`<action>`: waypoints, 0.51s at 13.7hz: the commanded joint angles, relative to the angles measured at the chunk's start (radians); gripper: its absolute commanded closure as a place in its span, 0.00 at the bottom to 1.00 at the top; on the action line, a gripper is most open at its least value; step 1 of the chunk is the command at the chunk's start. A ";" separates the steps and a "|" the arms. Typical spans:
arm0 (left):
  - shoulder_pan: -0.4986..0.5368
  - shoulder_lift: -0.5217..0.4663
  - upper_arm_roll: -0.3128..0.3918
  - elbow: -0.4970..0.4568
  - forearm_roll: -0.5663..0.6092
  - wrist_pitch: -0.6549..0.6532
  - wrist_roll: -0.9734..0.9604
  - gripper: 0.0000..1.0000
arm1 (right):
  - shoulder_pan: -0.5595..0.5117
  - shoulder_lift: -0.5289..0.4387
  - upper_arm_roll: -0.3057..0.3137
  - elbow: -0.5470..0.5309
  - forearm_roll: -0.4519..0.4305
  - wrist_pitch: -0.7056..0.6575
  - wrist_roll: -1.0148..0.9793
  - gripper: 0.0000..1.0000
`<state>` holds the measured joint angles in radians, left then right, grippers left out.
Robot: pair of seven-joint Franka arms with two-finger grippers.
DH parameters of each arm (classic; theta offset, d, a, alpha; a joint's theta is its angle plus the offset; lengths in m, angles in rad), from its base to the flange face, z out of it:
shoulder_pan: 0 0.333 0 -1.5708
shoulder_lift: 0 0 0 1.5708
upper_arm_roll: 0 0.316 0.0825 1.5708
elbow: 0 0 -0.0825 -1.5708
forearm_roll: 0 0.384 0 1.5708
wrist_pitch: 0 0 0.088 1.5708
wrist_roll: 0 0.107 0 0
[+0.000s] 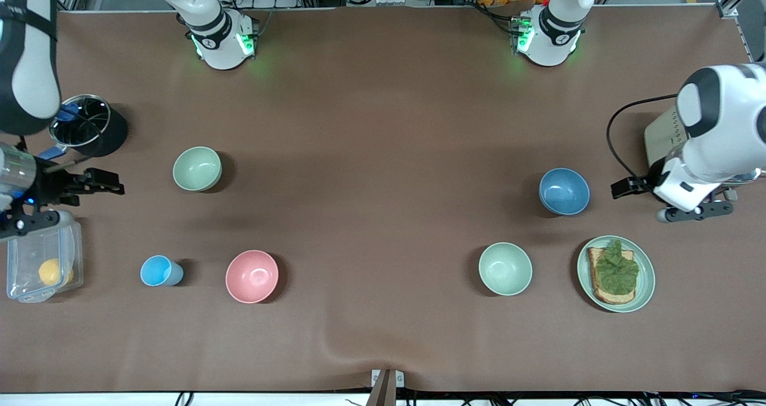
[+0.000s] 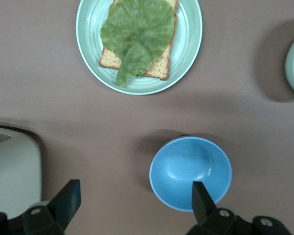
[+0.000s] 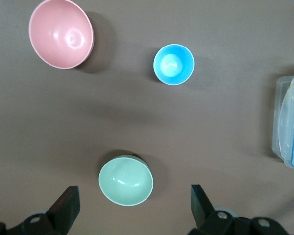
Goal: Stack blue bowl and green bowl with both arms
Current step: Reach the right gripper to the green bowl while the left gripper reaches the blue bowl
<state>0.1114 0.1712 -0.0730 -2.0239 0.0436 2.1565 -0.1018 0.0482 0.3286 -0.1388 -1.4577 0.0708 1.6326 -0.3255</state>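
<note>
Brown table (image 1: 383, 334) w/ blue bowl (image 1: 564, 191), green bowl (image 1: 197, 168) apart; both grippers' fingers open, left (image 2: 134, 203), right (image 3: 132, 208).

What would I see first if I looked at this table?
Probably the colourful bowls: a pink bowl beside a small light-blue cup toward the right arm's end, and the blue bowl toward the left arm's end. Then the green plate with toast and a lettuce leaf, nearer the front camera than the blue bowl.
</note>
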 commanded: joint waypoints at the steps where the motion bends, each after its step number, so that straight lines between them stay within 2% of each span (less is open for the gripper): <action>1: 0.002 -0.047 -0.011 -0.160 -0.008 0.145 0.001 0.00 | 0.028 0.040 0.001 0.023 0.000 -0.010 0.000 0.00; 5: -0.006 0.016 -0.013 -0.191 -0.007 0.210 0.002 0.00 | 0.006 0.078 -0.001 0.010 0.000 0.006 -0.007 0.00; 7: -0.007 0.051 -0.014 -0.194 -0.007 0.236 0.002 0.00 | -0.039 0.069 0.001 -0.057 0.012 0.070 -0.077 0.00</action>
<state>0.1046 0.1972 -0.0820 -2.2124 0.0436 2.3607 -0.1019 0.0531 0.3994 -0.1413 -1.4666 0.0705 1.6567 -0.3375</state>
